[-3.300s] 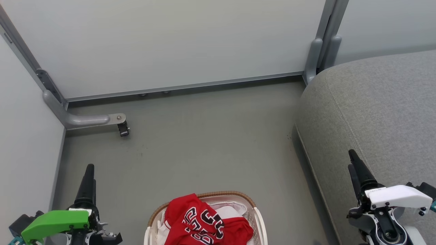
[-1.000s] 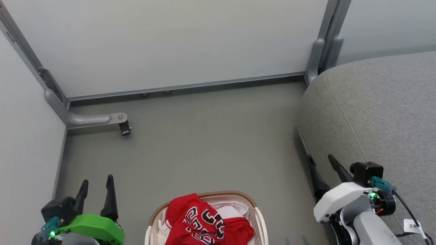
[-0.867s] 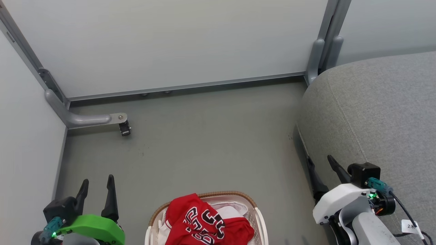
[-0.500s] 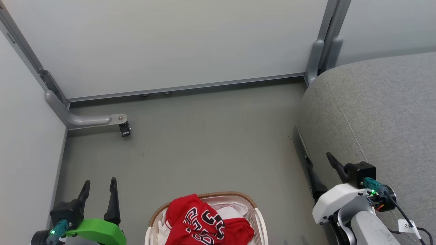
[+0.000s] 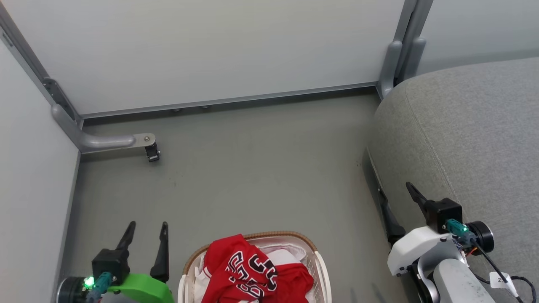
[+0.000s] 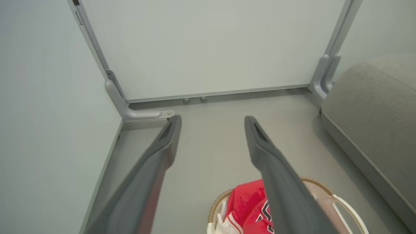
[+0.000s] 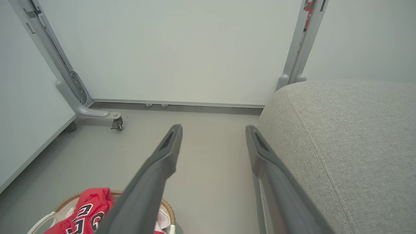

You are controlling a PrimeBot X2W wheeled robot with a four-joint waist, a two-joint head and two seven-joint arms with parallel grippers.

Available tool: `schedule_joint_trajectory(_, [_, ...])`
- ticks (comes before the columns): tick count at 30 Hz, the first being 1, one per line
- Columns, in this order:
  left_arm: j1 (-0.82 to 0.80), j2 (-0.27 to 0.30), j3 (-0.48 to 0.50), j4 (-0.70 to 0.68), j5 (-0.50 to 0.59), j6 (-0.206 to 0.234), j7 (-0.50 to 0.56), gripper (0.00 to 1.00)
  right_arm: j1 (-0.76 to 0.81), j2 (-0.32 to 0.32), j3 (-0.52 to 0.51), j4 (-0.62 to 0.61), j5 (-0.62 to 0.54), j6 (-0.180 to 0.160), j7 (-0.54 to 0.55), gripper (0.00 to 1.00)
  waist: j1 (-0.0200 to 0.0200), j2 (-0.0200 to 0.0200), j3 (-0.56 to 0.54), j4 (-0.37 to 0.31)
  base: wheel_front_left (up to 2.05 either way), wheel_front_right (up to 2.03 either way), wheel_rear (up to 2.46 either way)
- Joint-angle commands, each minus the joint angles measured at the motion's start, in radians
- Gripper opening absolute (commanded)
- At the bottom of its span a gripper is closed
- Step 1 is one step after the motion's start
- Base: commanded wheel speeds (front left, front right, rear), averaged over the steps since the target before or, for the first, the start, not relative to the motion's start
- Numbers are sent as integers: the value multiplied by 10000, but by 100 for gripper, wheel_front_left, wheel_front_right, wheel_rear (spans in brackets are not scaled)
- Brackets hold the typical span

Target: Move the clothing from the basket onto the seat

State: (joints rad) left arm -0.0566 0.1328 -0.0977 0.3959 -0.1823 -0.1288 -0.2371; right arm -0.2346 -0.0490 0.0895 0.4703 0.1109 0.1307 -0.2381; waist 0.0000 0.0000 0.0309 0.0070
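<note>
Two tools, both spread, nothing between the fingers. The left tool sits low at the head view's lower left with its dark fingers parted and pointing toward the back wall. It is over bare floor, just left of the basket and apart from it. In the left wrist view the basket's rim and the red cloth show under the right-hand finger.

The right tool is at the lower right, fingers also parted. One finger is over the strip of floor along the seat, the other in front of the grey fabric. Whether it touches the seat, cannot tell.

The clothing is a red jersey with white trim, heaped in the basket with its black-and-white lettering facing up. It is bunched toward the left rim, and the white liner shows behind it. The basket stands on the floor at its near edge, between the two tools, and is cut by the frame's bottom. The seat fills the floor's right edge, near the basket, with floor between them.

Pale wall panels close the back and left. A grey metal foot with a small caster stands at the floor's back-left corner. Grey posts stand at the back-right corner, just beside the seat.
</note>
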Motion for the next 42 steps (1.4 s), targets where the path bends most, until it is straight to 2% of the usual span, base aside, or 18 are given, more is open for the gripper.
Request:
schedule_joint_trajectory(1, [-297,70,-221,63,42,-21,-86,100,-159,-33,79,-9,-231,0,-83,100,0,0,381,-28,0,0,0])
schedule_joint_trajectory(13, [-1913,719,-2508,914,-574,-28,-307,100,-1231,-39,339,-471,-946,-3,-283,100,0,0,3061,-612,0,0,0])
schedule_joint_trajectory(21, [-3161,1192,-4183,1773,-1715,-29,-275,100,-1752,-31,228,-1075,-831,-3,-285,100,0,0,4607,-923,0,0,0])
schedule_joint_trajectory(31, [-4143,1727,-6274,3314,-2935,-19,-274,100,-2066,-41,124,-1478,-662,-3,-285,100,0,0,5637,-1104,0,0,0])
schedule_joint_trajectory(42, [-5198,2059,-7864,4864,-2849,-18,-275,100,-2124,-36,0,-1739,-770,-3,-285,100,0,0,6508,-948,0,0,0])
